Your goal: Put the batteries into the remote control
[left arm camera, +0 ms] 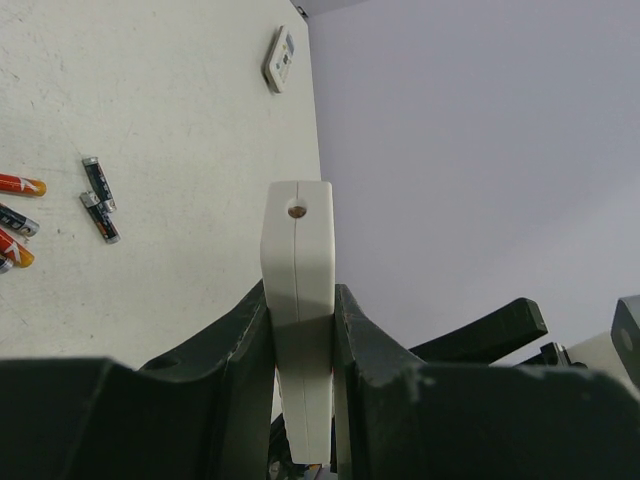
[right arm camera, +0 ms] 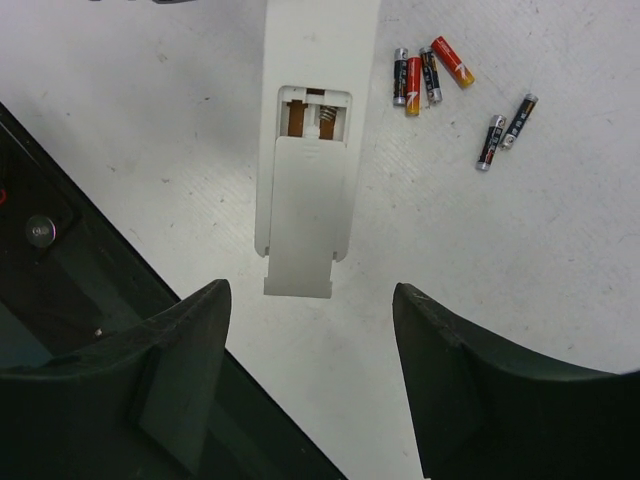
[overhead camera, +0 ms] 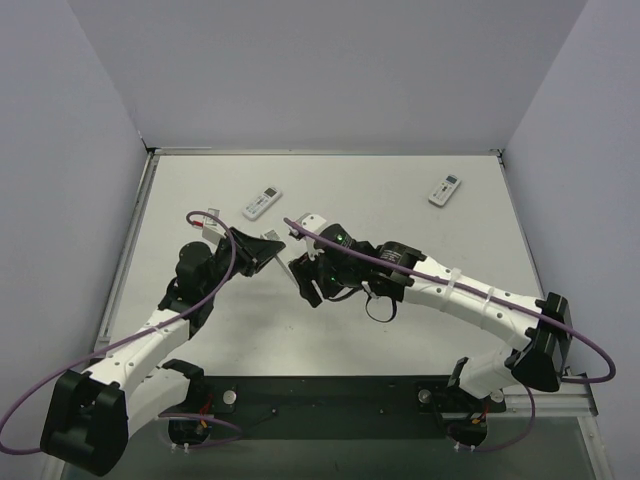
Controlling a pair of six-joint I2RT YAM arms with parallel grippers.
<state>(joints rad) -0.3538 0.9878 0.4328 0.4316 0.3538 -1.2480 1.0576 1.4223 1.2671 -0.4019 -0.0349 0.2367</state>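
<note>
Right wrist view, principal item: remote control [right arm camera: 318,50], white, back face to the camera. Its battery cover [right arm camera: 310,215] is slid part-way down, so that the cover's lower edge overhangs the remote control's near end. The battery bay [right arm camera: 315,115] is partly exposed, with a spring and metal contacts showing and no cell inside. Holder: left tool [left arm camera: 300,300], clamped on the remote control's front and back faces and carrying it edge-on. Second tool: right tool [right arm camera: 310,295], fingers spread and empty, poised just off the cover's overhanging edge. Batteries [right arm camera: 412,85]: six loose on the worktop [overhead camera: 350,190] beside the remote control. Four red-and-black or dark cells lie bunched near the bay end, and two dark ones lie a little farther out. Step in hand, as judged: opening the bay, with no loading begun. The next move calls for the right tool to close on the cover's free edge and draw it off along the remote control's length. A cell would then be picked up and aligned with the spring end. Also present: second remote [overhead camera: 262,202] and third remote [overhead camera: 444,190], both well beyond the held remote control. Markings: the cells carry printed bands, too small to read. No brand or lettering is legible anywhere.
</note>
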